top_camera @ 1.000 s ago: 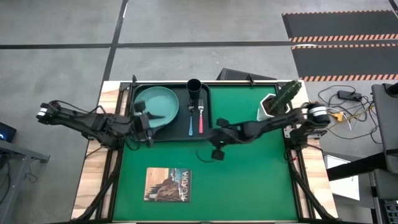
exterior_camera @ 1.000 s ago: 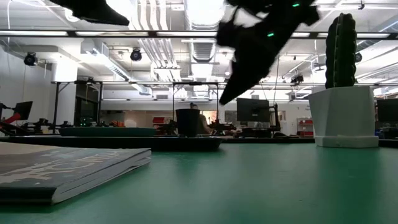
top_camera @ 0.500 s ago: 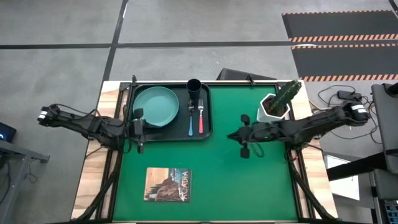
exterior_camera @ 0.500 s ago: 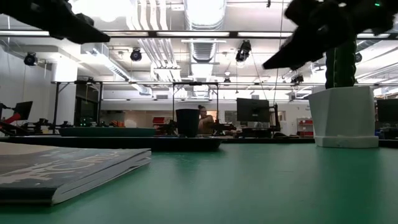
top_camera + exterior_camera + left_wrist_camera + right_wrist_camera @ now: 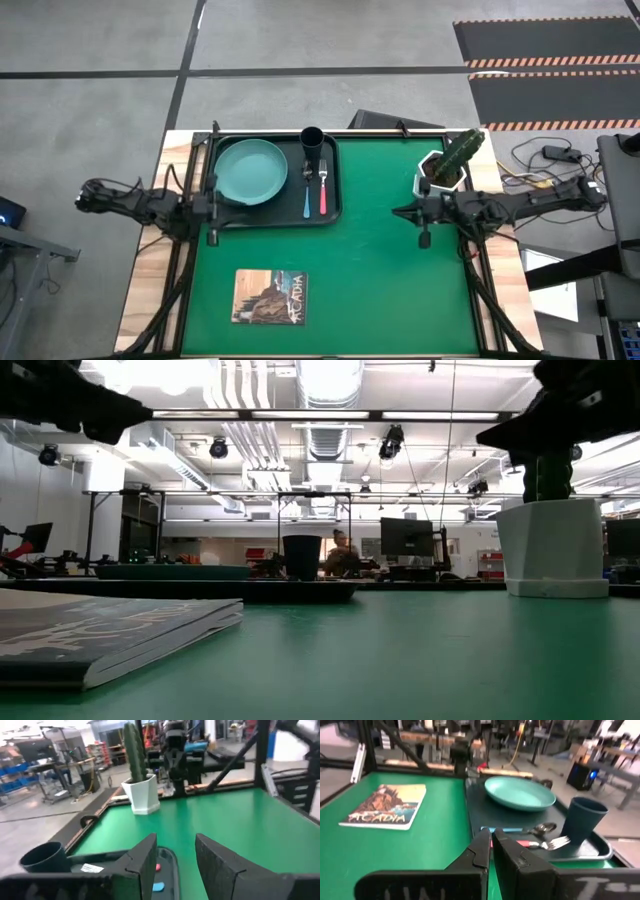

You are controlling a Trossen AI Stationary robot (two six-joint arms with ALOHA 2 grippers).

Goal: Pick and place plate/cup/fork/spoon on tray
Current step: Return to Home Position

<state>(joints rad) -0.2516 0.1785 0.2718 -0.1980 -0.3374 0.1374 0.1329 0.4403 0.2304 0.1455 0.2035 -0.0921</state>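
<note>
Dark left pincer [image 5: 215,207]: hard matt fingers set moderately apart with nothing between them. It hangs at the left edge of the bench [image 5: 145,290], drawn back from the plate rim it overhung a second ago.
Tray [image 5: 334,205]: black and rectangular, with rounded corners and a raised rim. It lies just right of the left pincer and has not moved.
Plate [image 5: 250,172]: smooth teal round with a raised rim, in the tray's end nearest the left pincer.
Cup [image 5: 312,140]: small dark cylinder, upright at the tray's far edge, between the two pincers.
Spoon [image 5: 306,198]: pale blue handle and silver bowl, lying flat beside the plate.
Fork [image 5: 323,192]: pink handle and metal tines, parallel to and just beside the spoon, on the side toward the right pincer.
Right pincer [image 5: 405,212]: fingers closed together and empty, over the green mat [image 5: 400,290] beside the white cactus pot [image 5: 428,178]. It is well apart from the tray, whose near corner it hovered by a second ago.
</note>
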